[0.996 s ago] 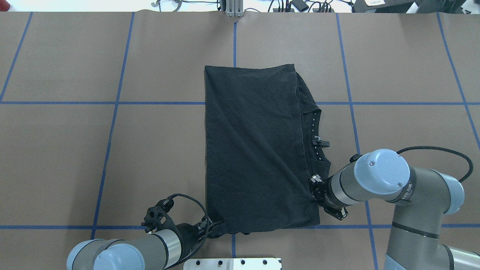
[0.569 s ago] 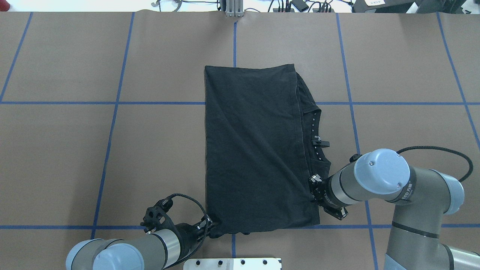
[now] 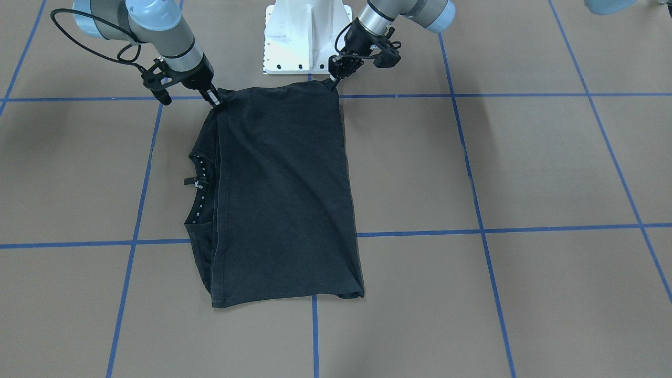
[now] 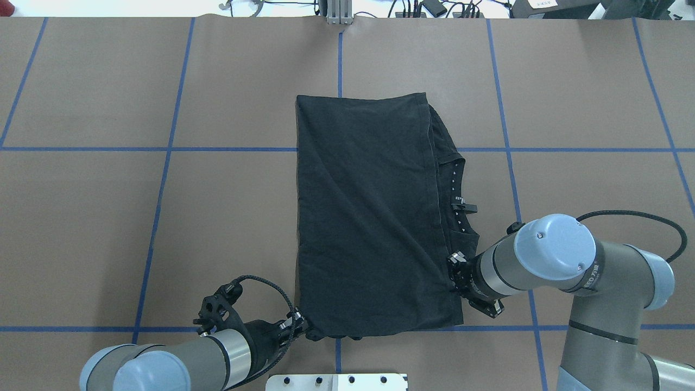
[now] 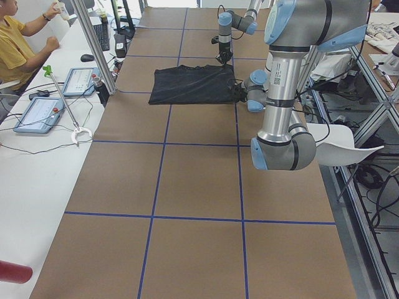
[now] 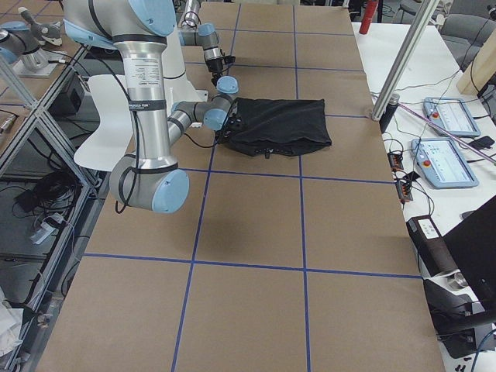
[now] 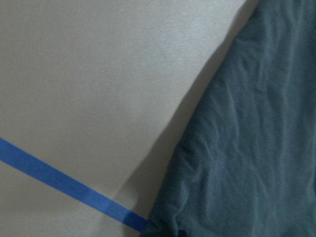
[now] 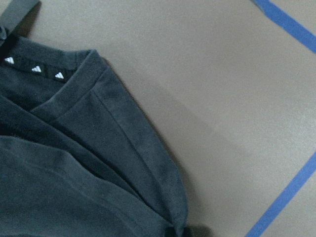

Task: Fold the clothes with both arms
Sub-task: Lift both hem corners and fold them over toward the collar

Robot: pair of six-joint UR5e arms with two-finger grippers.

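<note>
The left claw (image 4: pixel 302 327) sits at the bottom of the overhead view, left of centre, clenched on the near left corner of the black T-shirt (image 4: pixel 364 217). Its wrist view shows dark cloth bunching toward the bottom edge beside a blue tape line (image 7: pixel 59 182). The right claw (image 4: pixel 451 276) is in the lower right of the overhead view, pinched onto the shirt's right-hand edge just below the neck opening. Its wrist view shows folded hems running down to a gathered point at the bottom of the frame.

Behind the claws, the left arm (image 4: pixel 163 364) comes in from the bottom left corner and the right arm (image 4: pixel 554 255) from the bottom right, each with a looped black cable.

The T-shirt lies flat in the middle of the brown bench (image 4: pixel 108 217), folded to a tall rectangle. One layer covers most of it. A strip of the lower layer shows along the right side, with the dotted neck lining (image 4: pixel 457 190) and a small label (image 4: pixel 468 207).

The white pedestal (image 3: pixel 307 31) stands top centre in the front-facing view, between the arms.
</note>
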